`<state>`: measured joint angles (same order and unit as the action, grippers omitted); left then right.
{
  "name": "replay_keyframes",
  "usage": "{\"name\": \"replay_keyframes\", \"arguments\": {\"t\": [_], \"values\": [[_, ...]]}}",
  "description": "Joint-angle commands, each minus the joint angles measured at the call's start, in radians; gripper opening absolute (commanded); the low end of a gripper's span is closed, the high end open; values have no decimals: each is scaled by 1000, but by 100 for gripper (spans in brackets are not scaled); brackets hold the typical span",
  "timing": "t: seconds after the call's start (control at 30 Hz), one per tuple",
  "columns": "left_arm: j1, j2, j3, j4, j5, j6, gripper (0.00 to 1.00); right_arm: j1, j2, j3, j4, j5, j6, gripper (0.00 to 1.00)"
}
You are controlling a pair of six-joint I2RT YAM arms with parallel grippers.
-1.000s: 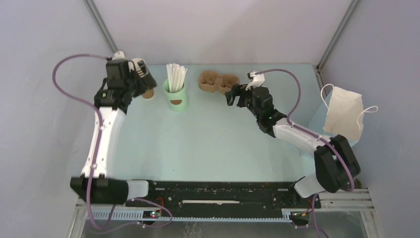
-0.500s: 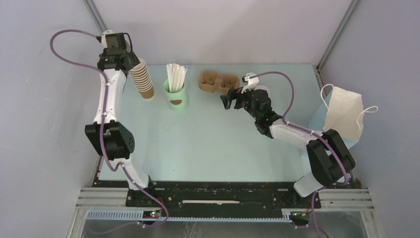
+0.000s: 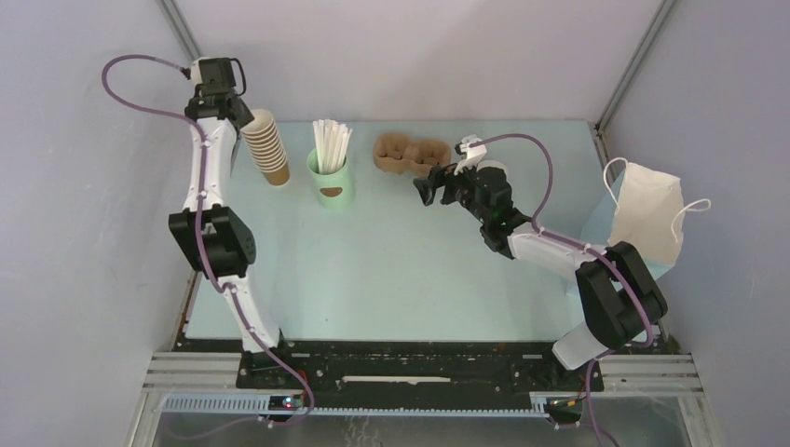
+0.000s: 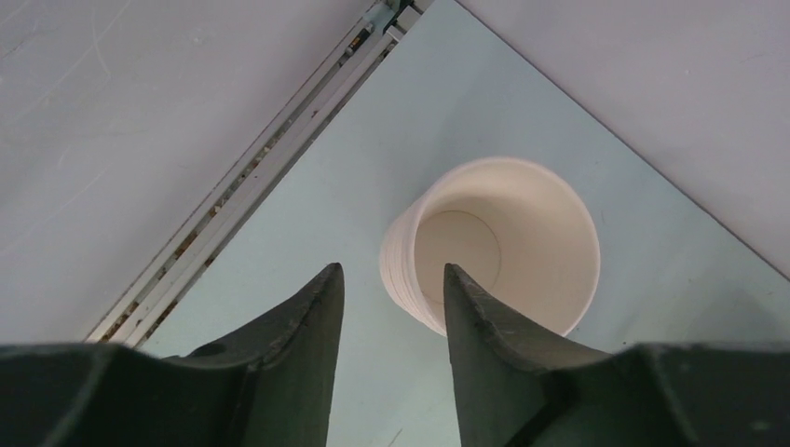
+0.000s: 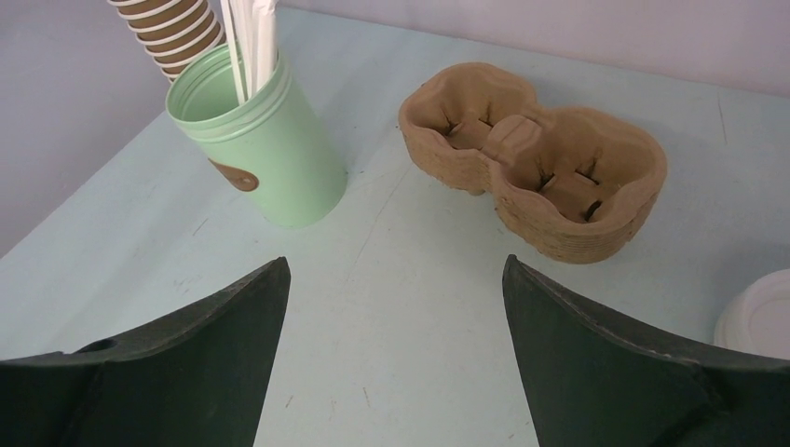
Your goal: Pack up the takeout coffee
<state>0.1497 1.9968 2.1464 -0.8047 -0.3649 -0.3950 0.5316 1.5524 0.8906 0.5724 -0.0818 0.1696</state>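
Observation:
Of the takeout coffee, only a round white lid (image 5: 759, 321) shows, at the right edge of the right wrist view. Its cup is out of frame, and I cannot make it out from above. The brown pulp carrier (image 3: 412, 152) (image 5: 536, 158) sits at the back, both slots vacant. My right gripper (image 3: 426, 193) (image 5: 396, 261) hovers open just in front of it, holding nothing. My left gripper (image 3: 240, 114) (image 4: 391, 267) points down at the stack of lidless brown cups (image 3: 265, 147) (image 4: 503, 242). Its jaws are partly open and straddle the top cup's near wall without touching it.
A mint-green cup of white straws (image 3: 331, 182) (image 5: 265, 149) stands between the cup stack and the carrier. A white paper bag with handles (image 3: 647, 214) stands at the table's right edge. Grey walls close in the back and both sides.
The left arm has come down and swung back over the cup stack, and its jaws have narrowed. The right gripper has edged slightly left and stays wide open.

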Motion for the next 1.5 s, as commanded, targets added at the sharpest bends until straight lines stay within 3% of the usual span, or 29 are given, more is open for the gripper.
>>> {"name": "replay_keyframes", "arguments": {"t": [0.0,0.43,0.83,0.97,1.3,1.47], "values": [[8,20,76,-8,-11,-12,46,-7,3,10,52,-15,-5,93],[8,73,127,-34,-5,-5,36,-11,9,10,60,-26,2,93],[7,104,144,-35,1,-1,35,-17,14,10,64,-34,10,93],[8,112,158,-36,-4,0,29,-18,15,10,69,-37,11,93],[6,94,170,-42,-4,6,33,-19,21,11,76,-47,18,93],[4,95,170,-42,6,5,29,-18,23,11,78,-50,19,93]]}}
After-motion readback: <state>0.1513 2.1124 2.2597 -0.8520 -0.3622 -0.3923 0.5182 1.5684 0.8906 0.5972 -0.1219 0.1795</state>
